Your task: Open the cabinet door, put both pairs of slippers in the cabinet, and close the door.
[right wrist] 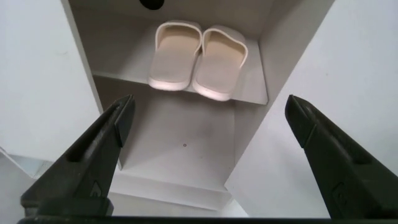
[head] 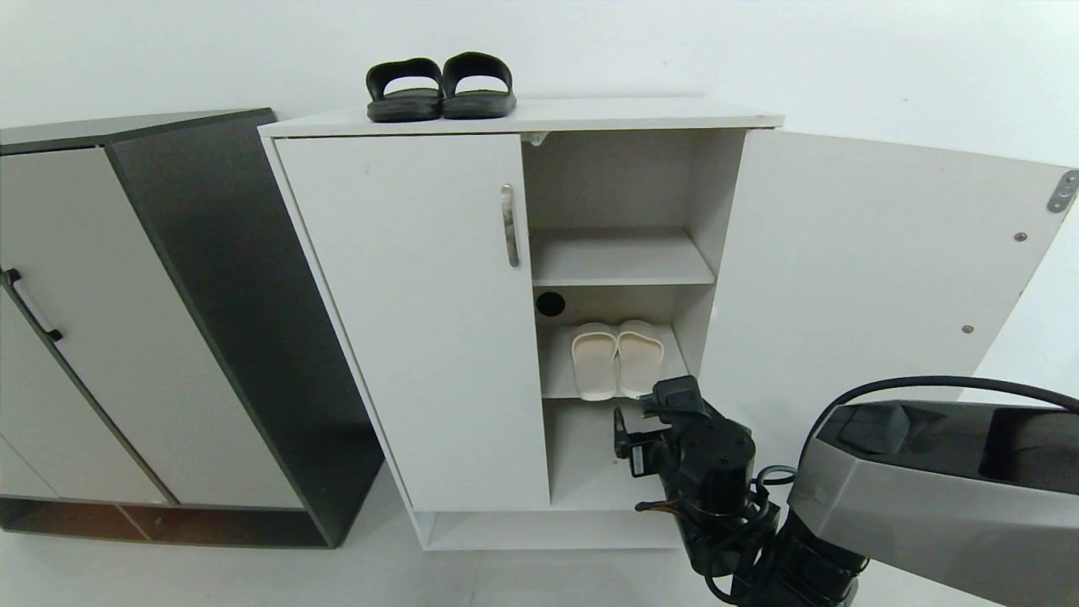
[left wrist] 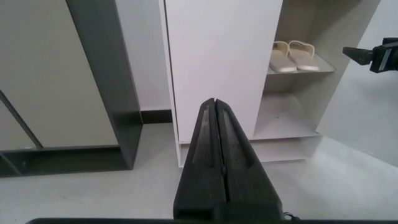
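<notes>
A: Black slippers [head: 440,88] sit on the cabinet top [head: 641,114]. The cream slippers [head: 618,359] lie on the 2nd shelf [head: 556,367] inside.

B: Grippers?

A: The right gripper [right wrist: 209,109] is spread wide, low by the open door [head: 877,270]. The left gripper [left wrist: 215,102] is pressed together. Reaching up, the right arm may clip that door, or pinching 2 slippers may drop 1.

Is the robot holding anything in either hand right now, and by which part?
Nothing is held. The right hand is open and empty before the white slippers; the left hand is shut on nothing.
</notes>
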`<state>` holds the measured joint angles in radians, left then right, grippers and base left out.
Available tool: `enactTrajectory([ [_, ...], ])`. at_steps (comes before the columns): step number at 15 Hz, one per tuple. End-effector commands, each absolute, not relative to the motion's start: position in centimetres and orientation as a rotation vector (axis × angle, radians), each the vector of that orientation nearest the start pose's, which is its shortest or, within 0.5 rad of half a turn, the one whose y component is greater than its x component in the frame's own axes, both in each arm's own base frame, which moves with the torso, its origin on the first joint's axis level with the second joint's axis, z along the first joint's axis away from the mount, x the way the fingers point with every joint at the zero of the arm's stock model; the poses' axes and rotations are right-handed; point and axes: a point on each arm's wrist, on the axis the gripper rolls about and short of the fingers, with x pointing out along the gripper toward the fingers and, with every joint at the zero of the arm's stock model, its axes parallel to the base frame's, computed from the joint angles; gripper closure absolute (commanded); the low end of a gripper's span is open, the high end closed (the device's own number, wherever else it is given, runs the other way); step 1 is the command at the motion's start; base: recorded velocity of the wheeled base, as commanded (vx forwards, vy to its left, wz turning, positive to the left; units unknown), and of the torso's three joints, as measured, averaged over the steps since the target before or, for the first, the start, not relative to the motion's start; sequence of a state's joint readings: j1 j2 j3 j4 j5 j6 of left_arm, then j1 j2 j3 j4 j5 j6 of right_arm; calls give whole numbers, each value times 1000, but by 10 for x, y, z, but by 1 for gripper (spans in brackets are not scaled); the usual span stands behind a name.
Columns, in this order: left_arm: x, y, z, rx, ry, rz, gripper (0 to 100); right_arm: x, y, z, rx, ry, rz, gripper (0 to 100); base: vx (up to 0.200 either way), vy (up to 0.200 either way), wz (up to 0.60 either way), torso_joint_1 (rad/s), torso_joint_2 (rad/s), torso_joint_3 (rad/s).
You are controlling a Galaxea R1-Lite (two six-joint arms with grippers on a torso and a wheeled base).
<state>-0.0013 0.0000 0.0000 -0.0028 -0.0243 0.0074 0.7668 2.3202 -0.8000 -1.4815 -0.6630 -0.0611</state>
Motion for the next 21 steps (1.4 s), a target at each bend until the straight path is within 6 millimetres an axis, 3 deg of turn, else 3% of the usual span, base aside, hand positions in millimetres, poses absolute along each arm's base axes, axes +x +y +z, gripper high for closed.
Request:
enactTrajectory([
  [1, -23, -1, 76, 8, -2, -26, 100, 288, 258, 43, -90, 30, 105, 0, 0, 200, 0, 2, -2, 7],
  [14, -23, -1, 76, 8, -2, -26, 100, 280, 249, 36, -145, 51, 188, 0, 0, 200, 0, 3, 2, 5],
  [21, -23, -1, 76, 8, -2, -26, 100, 284, 246, 36, -142, 51, 185, 0, 0, 0, 0, 0, 0, 0],
])
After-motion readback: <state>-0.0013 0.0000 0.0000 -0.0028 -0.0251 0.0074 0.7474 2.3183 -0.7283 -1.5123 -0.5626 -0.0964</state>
